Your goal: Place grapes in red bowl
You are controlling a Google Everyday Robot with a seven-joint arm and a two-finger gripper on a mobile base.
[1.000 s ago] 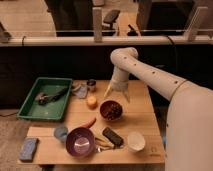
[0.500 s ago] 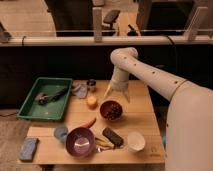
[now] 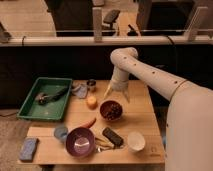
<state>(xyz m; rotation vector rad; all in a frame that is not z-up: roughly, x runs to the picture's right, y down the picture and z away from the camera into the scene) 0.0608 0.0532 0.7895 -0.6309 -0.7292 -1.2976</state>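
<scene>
The red bowl (image 3: pixel 103 106) stands on the wooden table (image 3: pixel 142 117), right of centre. The dark reddish-purple grapes (image 3: pixel 114 110) lie inside it. My gripper (image 3: pixel 116 95) hangs just above the bowl's far rim, pointing down. Its two pale fingers (image 3: pixel 107 93) are spread apart and hold nothing. The white arm reaches in from the right.
A green tray (image 3: pixel 30 105) with a dark tool sits at the left. An orange fruit (image 3: pixel 91 102), a red chili (image 3: pixel 88 123), a purple bowl (image 3: pixel 80 141), a black bar (image 3: pixel 112 136), a white cup (image 3: pixel 135 141) and a blue sponge (image 3: pixel 28 148) surround the red bowl.
</scene>
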